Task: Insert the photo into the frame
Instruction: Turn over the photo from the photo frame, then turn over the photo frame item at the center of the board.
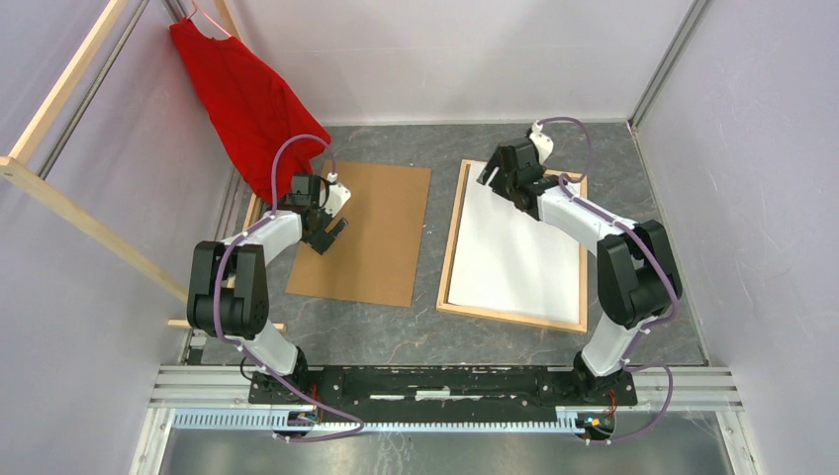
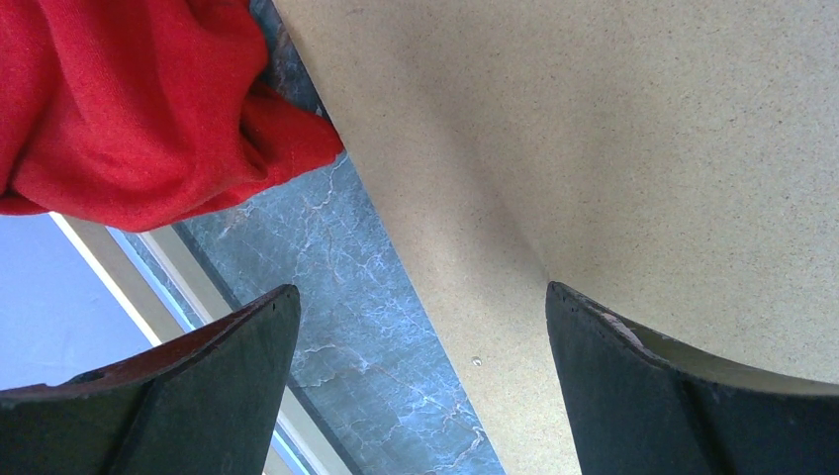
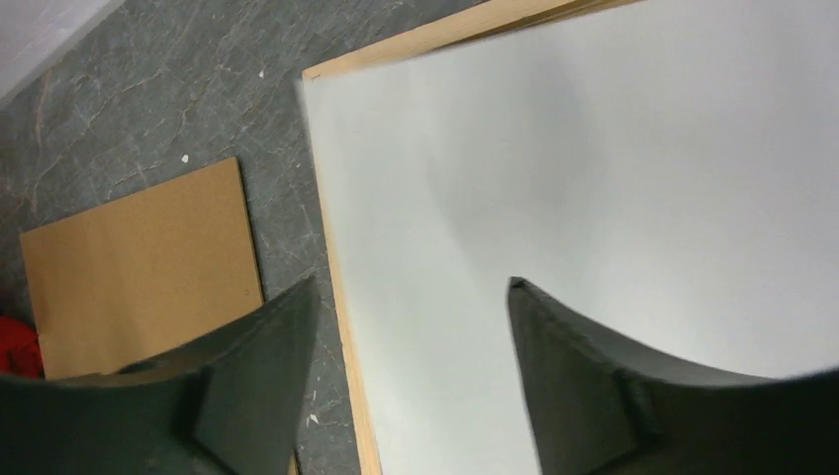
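Mounting rail (image 1: 445, 381), top view: nearest the lens, on the near side of the frame (image 1: 510, 318), carrying both arm bases.
Photo (image 1: 514, 247), top view: lies white back up inside the frame and fills it almost rail to rail. The frame's left, near and right rails show as a wood border.
Right gripper (image 1: 492, 174), top view: over the frame's far-left corner.
Left gripper (image 1: 332, 234), top view: well left of the frame, above the backing board (image 1: 371, 233). The red cloth (image 1: 247, 99) hangs farther left.
Left gripper (image 2: 422, 287), left wrist view: jaws wide apart with nothing between them. Backing board (image 2: 613, 148) and bare table (image 2: 336, 277) lie below, away from the frame.
Right gripper (image 3: 414, 287), right wrist view: spread wide and holding nothing, its dark fingers (image 3: 267, 366) straddling the frame's left rail (image 3: 344, 297).
Photo corner, right wrist view: the photo (image 3: 594, 198) reaches the frame's far-left corner. Its edge is blurred, so whether it sits down inside the rail or rides on it cannot be told.
Step in hand: probably seating that corner.
Doing it well: lower the tips onto paper just inside the frame's rail and press lightly. Nudge toward the frame's corner, not across it, so the sheet does not buckle or climb the rail. Keep the left arm away from the frame.
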